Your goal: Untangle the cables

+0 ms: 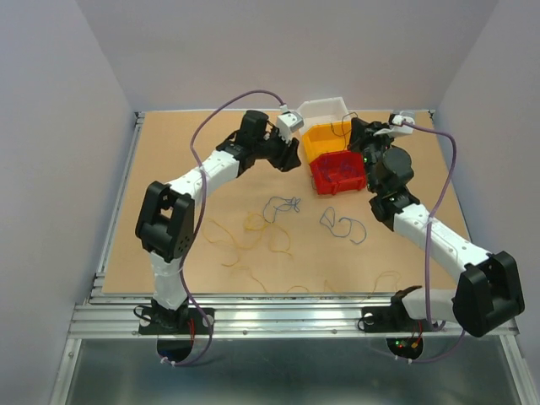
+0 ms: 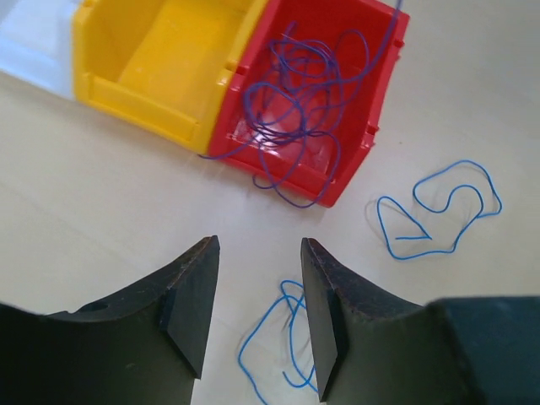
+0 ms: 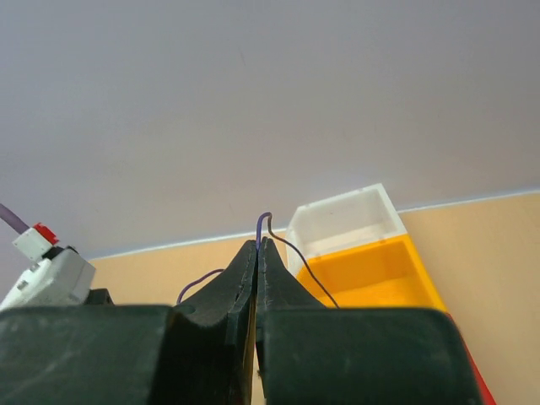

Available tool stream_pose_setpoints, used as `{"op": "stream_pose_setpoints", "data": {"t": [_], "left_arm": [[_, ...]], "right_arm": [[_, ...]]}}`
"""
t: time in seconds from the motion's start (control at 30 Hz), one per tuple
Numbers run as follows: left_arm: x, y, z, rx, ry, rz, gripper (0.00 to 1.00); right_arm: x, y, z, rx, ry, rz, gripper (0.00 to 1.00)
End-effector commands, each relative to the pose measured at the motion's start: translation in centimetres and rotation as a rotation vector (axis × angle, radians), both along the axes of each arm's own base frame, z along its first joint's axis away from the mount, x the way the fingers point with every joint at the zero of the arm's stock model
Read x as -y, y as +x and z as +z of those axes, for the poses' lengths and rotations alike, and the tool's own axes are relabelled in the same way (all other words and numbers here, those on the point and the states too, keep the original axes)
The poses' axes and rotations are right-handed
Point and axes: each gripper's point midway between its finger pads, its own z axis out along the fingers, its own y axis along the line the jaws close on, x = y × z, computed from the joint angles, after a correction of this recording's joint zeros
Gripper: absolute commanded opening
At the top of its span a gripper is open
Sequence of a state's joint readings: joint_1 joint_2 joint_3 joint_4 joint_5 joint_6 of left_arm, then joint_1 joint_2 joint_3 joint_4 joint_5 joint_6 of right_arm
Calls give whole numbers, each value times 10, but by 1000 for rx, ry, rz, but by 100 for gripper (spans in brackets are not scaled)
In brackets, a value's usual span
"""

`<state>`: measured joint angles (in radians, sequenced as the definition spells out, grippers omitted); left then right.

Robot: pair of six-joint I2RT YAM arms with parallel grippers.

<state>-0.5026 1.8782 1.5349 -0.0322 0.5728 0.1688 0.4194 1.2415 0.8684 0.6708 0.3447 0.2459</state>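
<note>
A dark purple cable (image 2: 308, 93) lies tangled in the red bin (image 2: 384, 76), with one strand rising out at the top. My right gripper (image 3: 260, 243) is shut on a purple cable (image 3: 263, 221) that loops over its tips, held above the bins (image 1: 356, 133). My left gripper (image 2: 259, 245) is open above the table just left of the red bin, with nothing between its fingers. A blue cable (image 2: 291, 333) lies on the table under it, and a second blue loop (image 2: 439, 211) lies to the right. Thin yellow cables (image 1: 253, 224) are spread on the table.
A yellow bin (image 2: 160, 59) stands beside the red one, and a white bin (image 3: 346, 219) stands behind it. All three sit at the back middle of the table (image 1: 169, 169). Grey walls enclose the table on three sides.
</note>
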Motion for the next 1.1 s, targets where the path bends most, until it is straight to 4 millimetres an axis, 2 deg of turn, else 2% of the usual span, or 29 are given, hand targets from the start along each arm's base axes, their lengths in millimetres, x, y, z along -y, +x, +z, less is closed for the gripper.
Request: {"op": "stream_pose_setpoints", "data": {"t": [0.0, 0.03, 0.1, 0.13, 0.17, 0.2, 0.23, 0.3, 0.53, 0.6, 0.8, 0.9, 0.93, 1.07], "left_arm": [[40, -16, -14, 77, -12, -112, 56], [46, -14, -27, 68, 7, -106, 57], [59, -13, -31, 49, 2, -111, 57], [63, -11, -46, 19, 12, -116, 57], [68, -8, -43, 18, 10, -114, 57], [69, -3, -53, 6, 21, -106, 57], [70, -1, -54, 5, 22, -102, 57], [78, 3, -49, 17, 9, -106, 56], [84, 26, -74, 11, 47, -35, 54], [84, 28, -75, 19, 48, -25, 54], [84, 32, -60, 79, 29, -25, 54], [89, 34, -62, 80, 28, -35, 49], [91, 35, -67, 78, 33, -36, 43], [97, 35, -63, 92, 31, -56, 29]], "right_arm": [[9, 9, -30, -62, -13, -45, 1], [10, 10, -31, -65, -11, -47, 1], [11, 12, -38, -78, -10, -47, 0], [10, 12, -39, -79, -11, -41, 0], [11, 13, -40, -80, -10, -42, 1], [8, 13, -40, -81, -12, -33, 1], [8, 13, -40, -78, -12, -30, 0], [8, 13, -40, -79, -9, -26, 1], [10, 12, -41, -78, -7, -30, 1], [9, 12, -41, -77, -6, -25, 1], [9, 11, -41, -76, -4, -22, 1], [8, 12, -41, -75, -1, -15, 1], [8, 13, -41, -75, -1, -15, 1], [7, 14, -43, -80, 3, -13, 1]]}}
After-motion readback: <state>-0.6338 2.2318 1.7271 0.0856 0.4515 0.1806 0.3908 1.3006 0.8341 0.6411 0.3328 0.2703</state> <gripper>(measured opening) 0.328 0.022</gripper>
